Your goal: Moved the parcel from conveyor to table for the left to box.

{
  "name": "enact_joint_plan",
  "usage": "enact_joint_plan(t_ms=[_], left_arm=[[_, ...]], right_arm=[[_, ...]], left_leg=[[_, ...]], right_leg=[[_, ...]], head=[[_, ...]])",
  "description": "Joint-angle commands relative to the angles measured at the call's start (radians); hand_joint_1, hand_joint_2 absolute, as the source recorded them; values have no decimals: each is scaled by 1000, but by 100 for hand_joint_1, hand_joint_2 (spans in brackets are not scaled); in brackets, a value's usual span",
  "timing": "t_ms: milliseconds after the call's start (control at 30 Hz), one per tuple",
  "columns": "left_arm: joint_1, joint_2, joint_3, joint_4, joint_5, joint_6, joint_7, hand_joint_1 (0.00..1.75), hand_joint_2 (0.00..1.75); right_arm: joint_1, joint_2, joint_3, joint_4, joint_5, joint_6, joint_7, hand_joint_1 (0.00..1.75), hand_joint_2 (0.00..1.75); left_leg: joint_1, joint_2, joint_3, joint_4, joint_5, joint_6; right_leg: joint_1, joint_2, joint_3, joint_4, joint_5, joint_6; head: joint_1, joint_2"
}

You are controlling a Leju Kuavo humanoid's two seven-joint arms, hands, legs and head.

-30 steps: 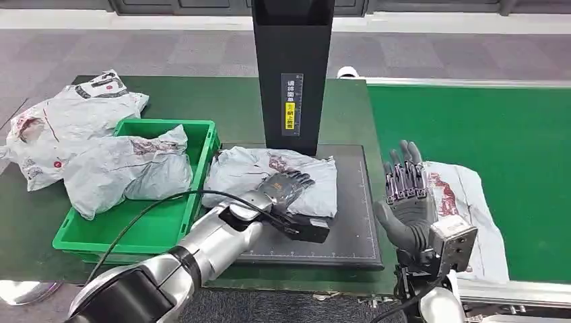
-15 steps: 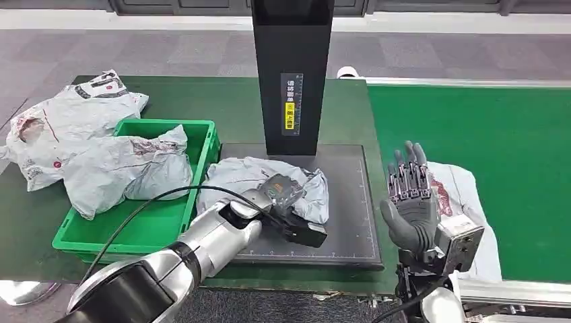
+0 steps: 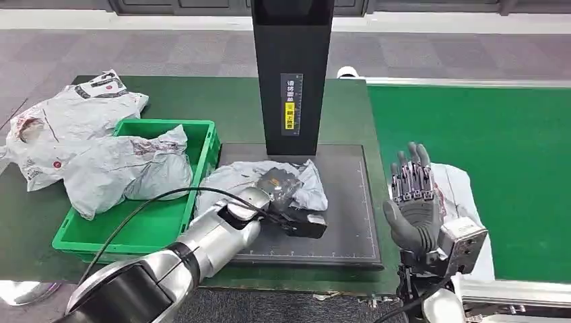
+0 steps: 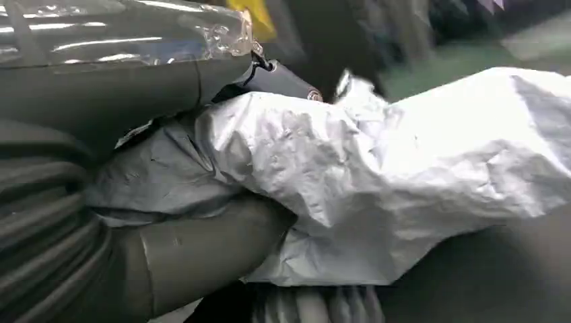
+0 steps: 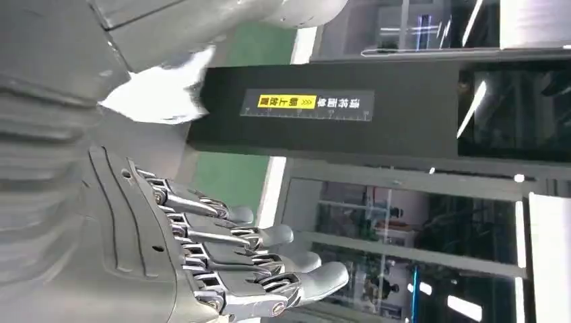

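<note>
The left robot hand (image 3: 279,190) grips a crumpled grey parcel (image 3: 232,178) that lies on the black scanning pad (image 3: 350,202), in front of the black scanner column (image 3: 292,74). In the left wrist view the thick thumb (image 4: 195,249) presses against the wrinkled plastic of the bag (image 4: 377,168). The right robot hand (image 3: 414,195) is raised at the near edge of the green conveyor belt (image 3: 498,134), palm upright, fingers (image 5: 269,235) spread apart and holding nothing. Just behind it another grey parcel (image 3: 461,185) lies flat on the belt. Left of the pad a green crate (image 3: 202,134) holds a grey parcel (image 3: 128,165), and more bags (image 3: 60,121) lie on the green surface (image 3: 202,97) beside it.
</note>
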Motion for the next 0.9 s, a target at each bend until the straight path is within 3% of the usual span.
enact_joint_plan(t_ms=[33,167,233,267,300,433,533,567,667,800,833,900], left_arm=[[50,165,173,-420,-76,225,180,175,175],[178,232,356,-771,-239,326,257,175,175],[216,293,378,-880,-239,343,307,175,175],[230,354,384,-936,-239,368,364,175,175],[228,395,371,-956,-239,376,412,175,175],[239,404,383,-975,-239,375,412,175,175],[211,537,320,-1022,-239,405,582,175,175],[209,555,314,-1031,-239,410,602,175,175],[185,727,272,-1107,-239,390,756,175,175],[222,800,383,-1134,-239,407,756,175,175],[229,844,422,-1128,-239,401,756,175,175],[242,856,449,-1086,-239,427,756,175,175]], right_arm=[[73,-44,2,-14,2,-53,-11,0,175],[84,-46,16,-5,2,-82,-21,0,175],[82,-55,25,5,-3,-94,-22,0,175],[77,-60,31,15,-7,-99,-24,0,175],[75,-62,34,19,-8,-99,-24,0,175],[68,-61,37,25,-9,-100,-24,0,175],[54,-66,47,45,-13,-100,-22,0,175],[51,-67,49,49,-15,-99,-22,0,175],[26,-67,63,78,-19,-97,-21,0,175],[0,-72,78,109,-26,-93,-17,0,175],[-10,-77,86,122,-31,-89,-15,0,175],[-24,-84,94,145,-39,-85,-15,0,175]], left_leg=[[1,2,1,-1,-1,-1],[0,5,2,-2,-1,-1],[1,7,3,-3,-2,-1],[1,8,2,-2,-2,-1],[1,8,1,-2,-1,-1],[1,8,2,-3,-2,-2],[2,5,2,-3,-1,-2],[2,5,0,-1,-1,-2],[4,7,0,-1,-1,-2],[4,9,2,-2,-2,-4],[4,12,3,-2,-2,-4],[4,11,2,-2,-2,-3]], right_leg=[[1,2,1,-1,0,-1],[0,6,-1,-1,0,-1],[1,7,0,-1,-1,-3],[1,9,-1,-1,0,-3],[1,8,-2,0,0,-2],[1,8,-2,0,-1,-3],[3,5,-1,-1,-1,-4],[2,4,-3,1,-2,-4],[3,7,-2,0,-1,-4],[3,8,-2,1,-1,-5],[3,12,-3,1,-1,-6],[4,11,-1,1,-1,-5]], head=[[0,0],[0,0],[0,0],[0,0],[0,0],[0,0],[0,0],[0,0],[0,0],[0,0],[0,0],[0,0]])
